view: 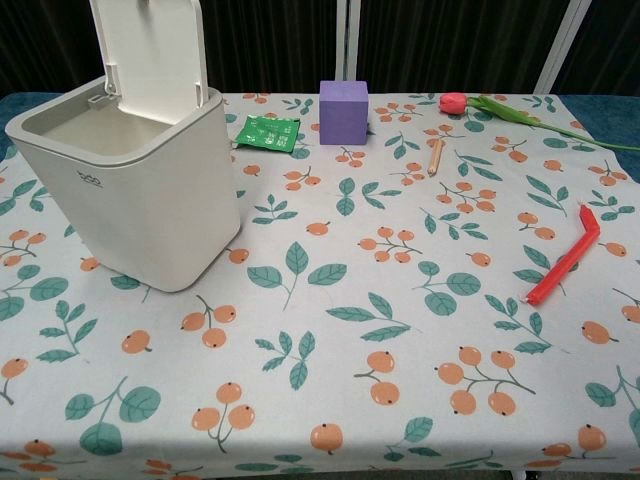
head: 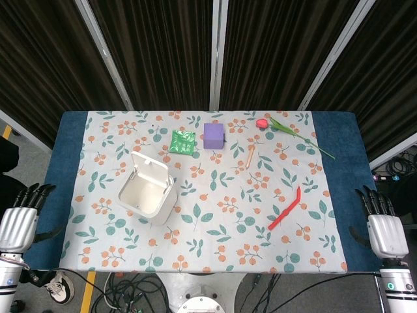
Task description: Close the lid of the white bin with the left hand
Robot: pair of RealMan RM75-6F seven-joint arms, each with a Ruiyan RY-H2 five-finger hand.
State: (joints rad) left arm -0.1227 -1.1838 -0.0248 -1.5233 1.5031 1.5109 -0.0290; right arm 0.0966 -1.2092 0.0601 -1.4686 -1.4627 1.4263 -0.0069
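Worktop (head: 71, 169) carries a floral cloth, with blue surface showing at both sides. White bin (head: 147, 194) stands on the left half of the cloth, its body open at the top. Lid (head: 150, 171) is raised on its hinge at the far edge of the bin and stands roughly upright; in the chest view the lid (view: 150, 45) rises above the bin (view: 140, 190) and runs out of the top of the picture.

Left hand (head: 19, 218) sits off the left edge of the worktop, well apart from the bin. It holds nothing, and its fingers are extended, pointing away from the robot. Right hand (head: 383, 225) sits off the right edge in a matching pose, fingers extended and empty. Neither hand appears in the chest view.

Other items on the cloth:
- Green packet (head: 183, 141), beyond the bin, just beside a purple cube (head: 214, 135).
- Tulip (head: 287, 130) with red head and green stem, at the far right.
- Orange pencil (head: 251, 156), between cube and tulip stem.
- Red bent straw (head: 287, 208), on the right half.
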